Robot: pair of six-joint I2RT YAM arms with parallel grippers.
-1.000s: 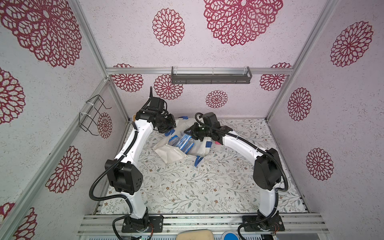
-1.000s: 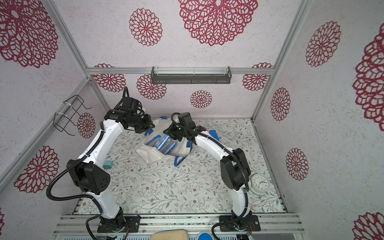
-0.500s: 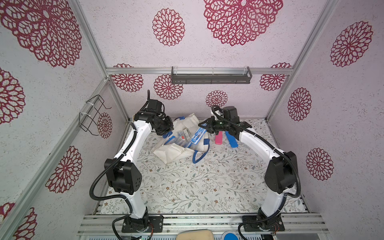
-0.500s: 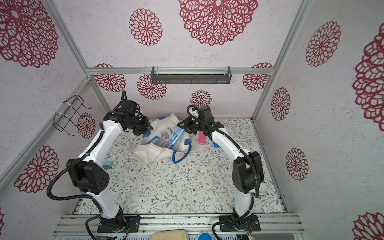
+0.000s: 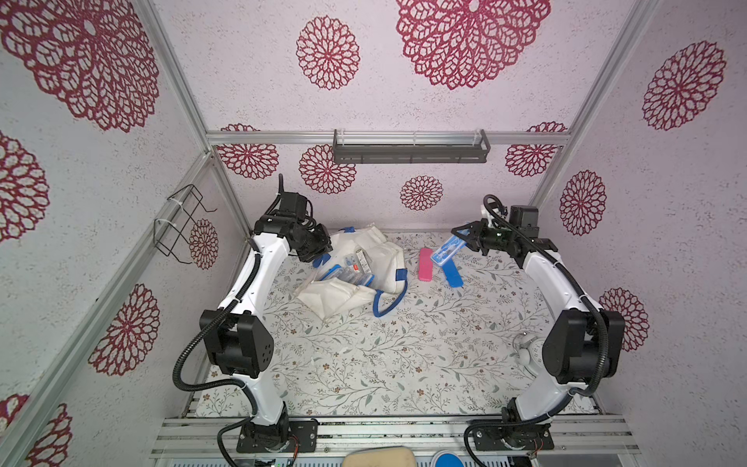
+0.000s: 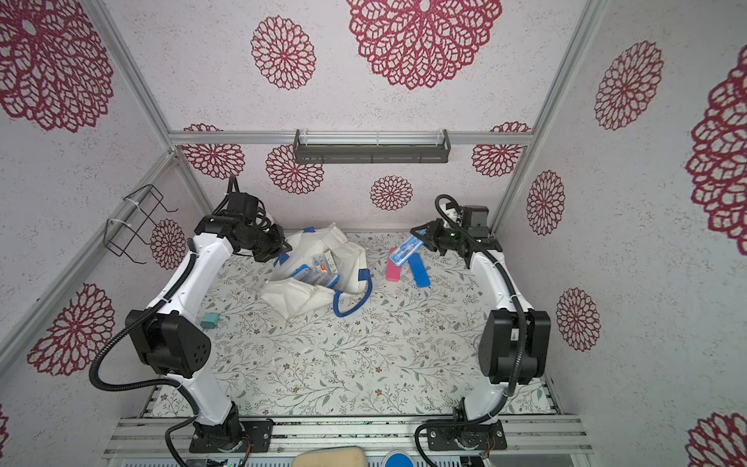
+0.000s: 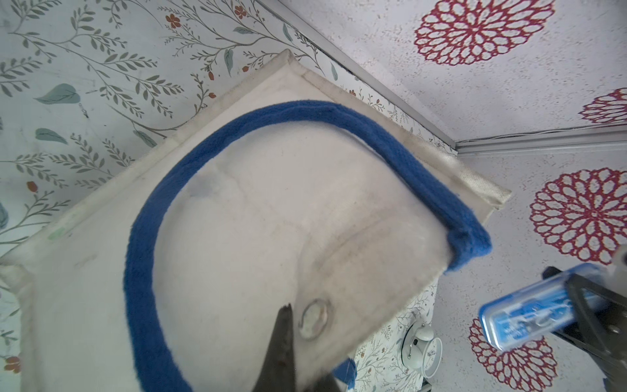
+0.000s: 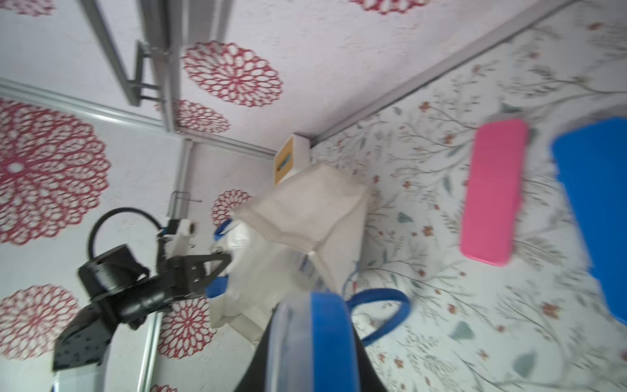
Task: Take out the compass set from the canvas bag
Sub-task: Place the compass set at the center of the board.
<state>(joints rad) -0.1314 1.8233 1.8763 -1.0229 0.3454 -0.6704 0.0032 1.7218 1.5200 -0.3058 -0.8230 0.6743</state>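
Holding the compass set (image 5: 444, 250) in the right gripper (image 5: 465, 238), fingers clenched on one end of the blue, see-through case. Raised off the table (image 5: 404, 356), out of the canvas bag (image 5: 380, 258) and well apart from it, on the bag's right-arm side. Pinching the canvas bag's rim with the left gripper (image 5: 321, 254), fingers squeezed tight on the cream fabric close to a blue strap tab, with that edge lifted and the mouth open. Inside the bag's open mouth: several cases (image 5: 351, 275), clear with blue edges. Near the bag on its right-arm side, flat on the table: a pink case (image 5: 425, 264), and just beside it, farther from the bag, a blue case (image 5: 452, 275). Well apart from the bag, by the right arm's elbow: a white clock (image 5: 529, 351).
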